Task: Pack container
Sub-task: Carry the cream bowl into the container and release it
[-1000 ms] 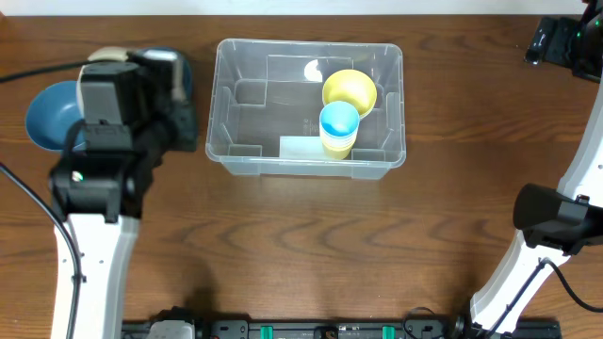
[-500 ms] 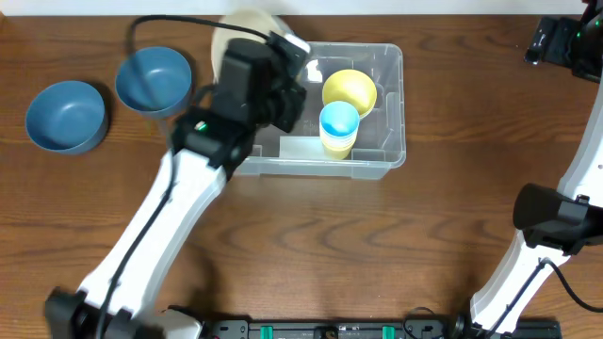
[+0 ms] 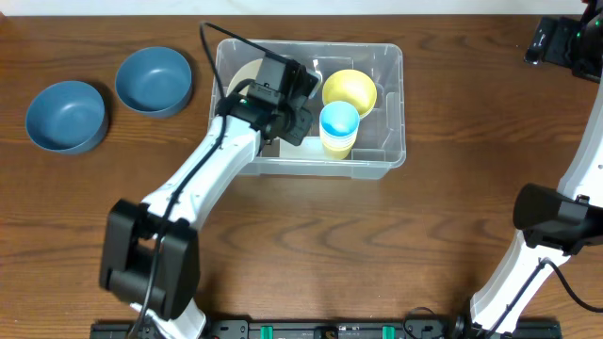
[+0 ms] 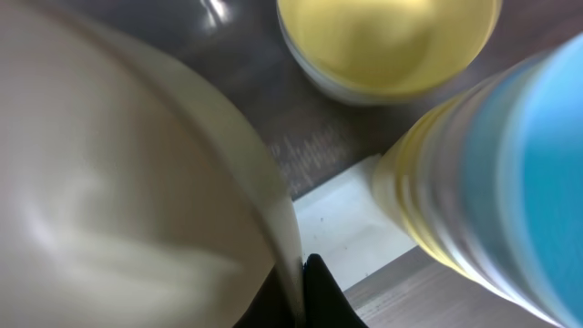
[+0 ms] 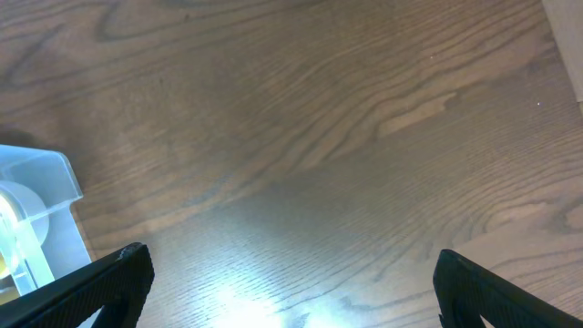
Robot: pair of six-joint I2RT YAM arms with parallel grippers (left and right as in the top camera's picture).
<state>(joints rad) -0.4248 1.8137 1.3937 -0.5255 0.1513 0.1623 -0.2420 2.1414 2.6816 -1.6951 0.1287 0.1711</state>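
Container directly beneath left gripper; jaws clenched on cream bowl rim. Yellow bowl ahead of jaws, cup stack close right. Risk: tilted release, bowl topples stack. Right gripper spread, empty; container off to its left.

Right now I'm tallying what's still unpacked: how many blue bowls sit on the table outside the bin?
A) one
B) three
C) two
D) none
C: one blue bowl and a second blue bowl sit on the wood to the left of the bin, both outside it.
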